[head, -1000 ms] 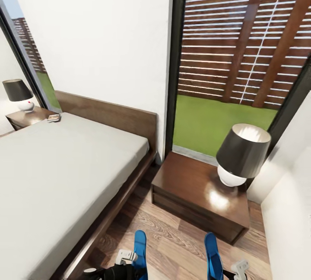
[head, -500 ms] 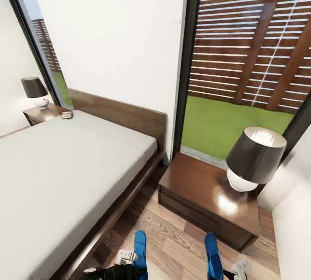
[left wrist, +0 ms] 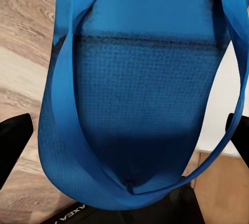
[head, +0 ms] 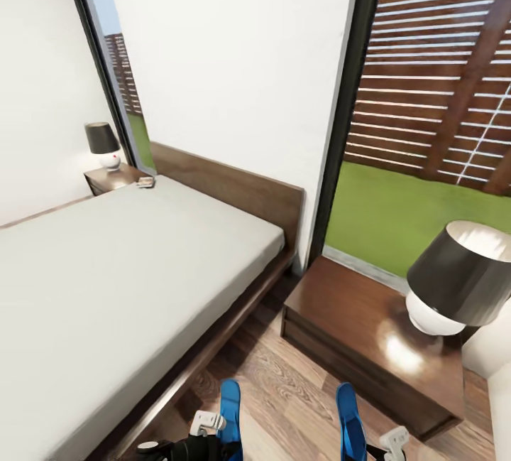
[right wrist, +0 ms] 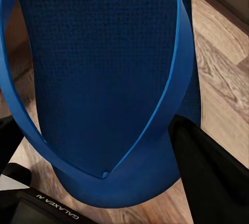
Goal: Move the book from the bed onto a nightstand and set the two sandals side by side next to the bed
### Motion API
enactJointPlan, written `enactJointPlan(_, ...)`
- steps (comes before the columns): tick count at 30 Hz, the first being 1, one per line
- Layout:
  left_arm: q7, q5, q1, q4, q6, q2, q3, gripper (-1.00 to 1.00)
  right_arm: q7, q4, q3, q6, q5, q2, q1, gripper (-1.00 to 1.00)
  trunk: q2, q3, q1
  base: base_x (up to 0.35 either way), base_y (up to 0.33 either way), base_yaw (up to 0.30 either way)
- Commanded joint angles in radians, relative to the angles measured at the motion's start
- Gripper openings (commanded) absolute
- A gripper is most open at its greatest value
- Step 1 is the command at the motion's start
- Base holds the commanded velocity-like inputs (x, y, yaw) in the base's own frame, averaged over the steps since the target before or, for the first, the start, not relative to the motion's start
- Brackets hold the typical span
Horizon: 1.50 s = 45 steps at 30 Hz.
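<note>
Gripping sandals (head: pixel 230 408), one per tool (left wrist: pixel 129 182).

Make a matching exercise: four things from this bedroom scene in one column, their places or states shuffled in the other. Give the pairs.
Things:
1. book
2. left sandal
3. near lamp
4. far lamp

Places:
A. on the nightstand by the window
B. on the far corner of the bed
C. held in the left gripper
D. on the nightstand beyond the bed

Pairs: 1-B, 2-C, 3-A, 4-D
</note>
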Motion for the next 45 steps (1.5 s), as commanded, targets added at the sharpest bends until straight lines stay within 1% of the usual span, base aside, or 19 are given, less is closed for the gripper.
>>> enactJointPlan(1, -0.002, 0.007, -0.001, 0.002, -0.001, 0.0, -0.006, -1.0, 0.006, 0.0, -0.009, -0.005, 0.01, 0.0, -0.001, -1.0, -0.001, -0.001, 0.0, 0.0, 0.0, 0.275)
enactJointPlan(31, -0.003, 0.007, -0.001, 0.002, -0.001, 0.0, -0.006, -1.0, 0.007, 0.0, -0.008, -0.005, 0.01, 0.0, -0.001, -1.0, -0.001, -0.001, 0.0, 0.0, 0.0, 0.269)
enactJointPlan(35, -0.003, 0.007, -0.001, 0.002, 0.0, 0.0, -0.006, -1.0, 0.008, 0.0, -0.008, -0.005, 0.01, 0.0, -0.001, -1.0, -0.001, -0.001, 0.0, -0.005, 0.0, 0.12)
enactJointPlan(39, -0.002, 0.007, -0.001, 0.002, 0.003, -0.012, -0.006, -1.0, 0.008, 0.0, -0.008, -0.005, 0.01, 0.0, -0.001, -1.0, -0.001, -0.001, 0.0, -0.184, -0.077, 0.013)
enactJointPlan(45, -0.001, 0.007, -0.001, 0.002, 0.002, -0.015, -0.006, -1.0, 0.008, 0.0, -0.009, -0.005, 0.01, 0.0, -0.001, -1.0, -0.001, -0.001, 0.0, -0.126, -0.069, 0.003)
